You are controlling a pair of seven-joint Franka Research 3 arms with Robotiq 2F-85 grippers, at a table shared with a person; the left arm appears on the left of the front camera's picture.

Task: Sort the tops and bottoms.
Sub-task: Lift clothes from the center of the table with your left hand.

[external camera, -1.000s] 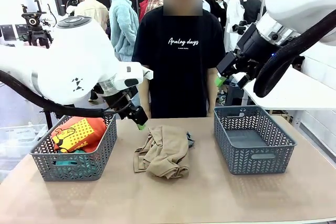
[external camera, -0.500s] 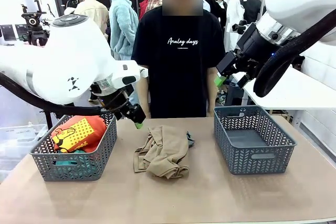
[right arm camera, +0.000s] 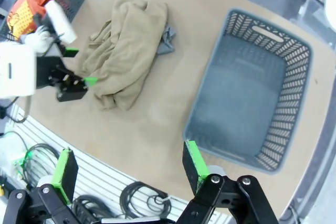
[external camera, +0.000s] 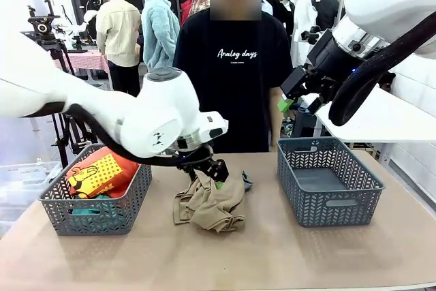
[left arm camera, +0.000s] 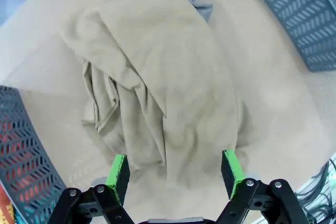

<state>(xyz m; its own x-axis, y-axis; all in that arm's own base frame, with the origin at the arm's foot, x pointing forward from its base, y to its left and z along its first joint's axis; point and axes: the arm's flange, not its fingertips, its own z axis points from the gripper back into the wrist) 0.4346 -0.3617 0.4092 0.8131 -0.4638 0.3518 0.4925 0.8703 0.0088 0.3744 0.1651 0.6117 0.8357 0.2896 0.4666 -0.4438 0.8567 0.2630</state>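
A: The orange top and teal garment lie in the left basket. And the left gripper?
B: Open, jaws wide, poised just over the tan khaki garment heaped mid-counter
A: Risk?
B: The heather grey piece pokes out beneath the khaki's far edge. A deep pinch might lift both together, and a shallow one may slip off a fold
A: Right gripper?
B: Open too, held high near the right basket

A tan table stands before a pink-covered table and a camera tripod.
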